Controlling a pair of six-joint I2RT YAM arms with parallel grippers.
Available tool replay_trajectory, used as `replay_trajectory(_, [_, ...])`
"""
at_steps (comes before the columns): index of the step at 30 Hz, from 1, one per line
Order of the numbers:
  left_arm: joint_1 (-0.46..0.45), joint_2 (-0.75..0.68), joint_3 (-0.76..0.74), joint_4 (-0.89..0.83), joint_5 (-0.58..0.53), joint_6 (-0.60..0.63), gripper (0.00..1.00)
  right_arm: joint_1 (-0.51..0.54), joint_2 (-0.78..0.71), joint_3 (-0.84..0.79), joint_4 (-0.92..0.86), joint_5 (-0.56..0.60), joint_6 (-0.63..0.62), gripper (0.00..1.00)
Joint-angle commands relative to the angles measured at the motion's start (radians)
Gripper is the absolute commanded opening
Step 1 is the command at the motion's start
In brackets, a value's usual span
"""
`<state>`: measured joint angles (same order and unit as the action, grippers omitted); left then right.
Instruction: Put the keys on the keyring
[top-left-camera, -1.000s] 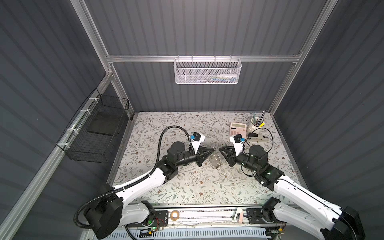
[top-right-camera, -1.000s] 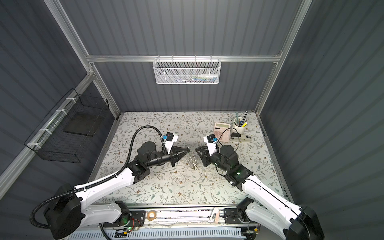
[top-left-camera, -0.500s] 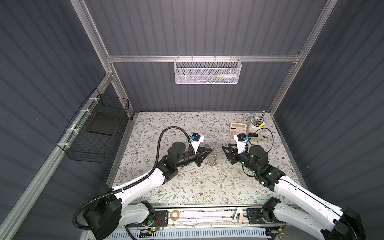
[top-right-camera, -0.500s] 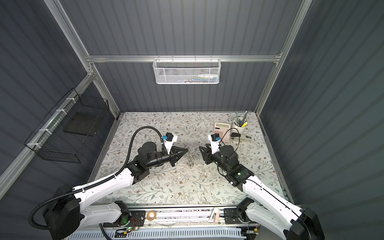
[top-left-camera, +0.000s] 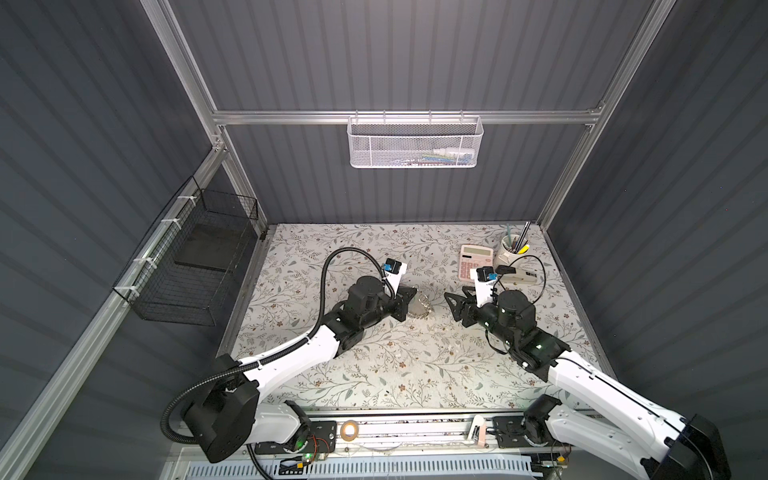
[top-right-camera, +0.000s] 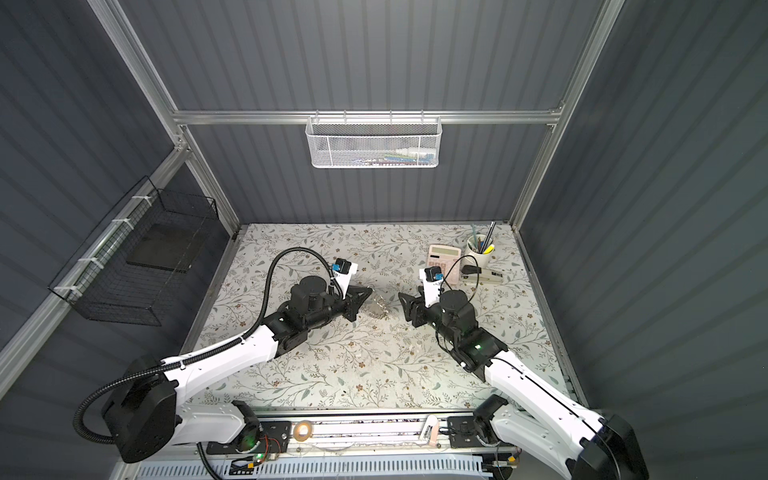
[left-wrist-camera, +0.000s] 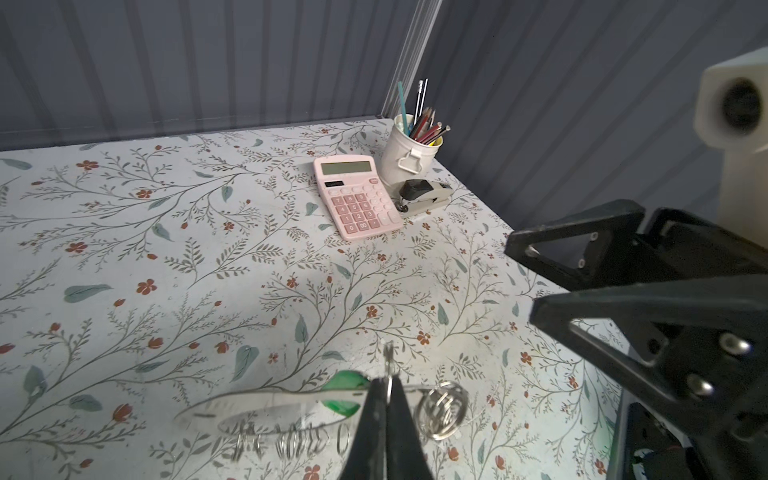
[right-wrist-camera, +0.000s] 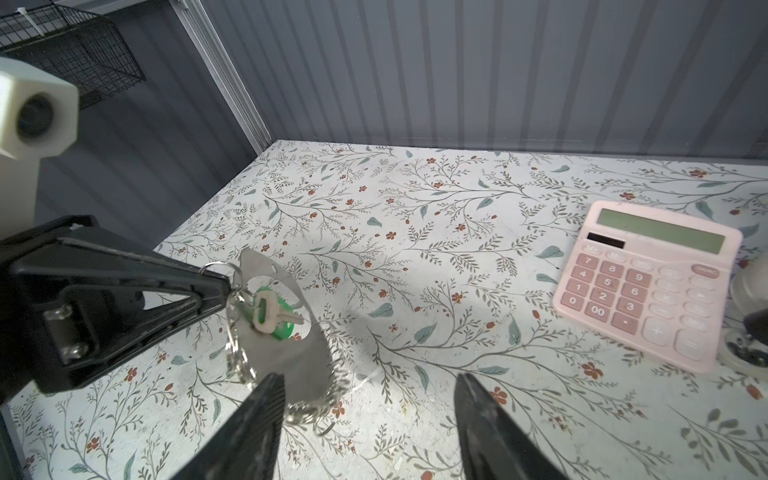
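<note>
**Key looks hung as right arm backs off**

My left jaws are clamped shut on a small ring at the edge of the keyring (right-wrist-camera: 299, 365), a broad silvery plate fringed with little metal rings. It is held tilted above the floral surface (right-wrist-camera: 415, 270). The green-headed key (right-wrist-camera: 284, 330) dangles in the plate's opening just beside those tips. It looks threaded on, though I can't confirm the link. A second ago my right jaws were close in at the plate; now they stand wide, empty and drawn back.
</note>
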<state>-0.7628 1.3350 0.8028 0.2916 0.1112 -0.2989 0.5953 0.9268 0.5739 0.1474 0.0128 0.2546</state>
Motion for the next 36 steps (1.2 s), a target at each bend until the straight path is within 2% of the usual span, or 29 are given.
replay_trajectory(1, [0.018,0.003,0.026,0.022,-0.019,-0.004,0.00,-0.006,0.005,0.005,0.001,0.008,0.007,0.69])
replay_trajectory(16, [0.068,0.051,0.035,-0.007,-0.032,-0.032,0.00,-0.007,0.013,0.005,0.004,-0.002,0.008,0.76])
replay_trajectory(36, [0.082,0.410,0.204,0.065,0.100,-0.045,0.00,-0.008,0.008,0.002,0.008,-0.005,0.004,0.78])
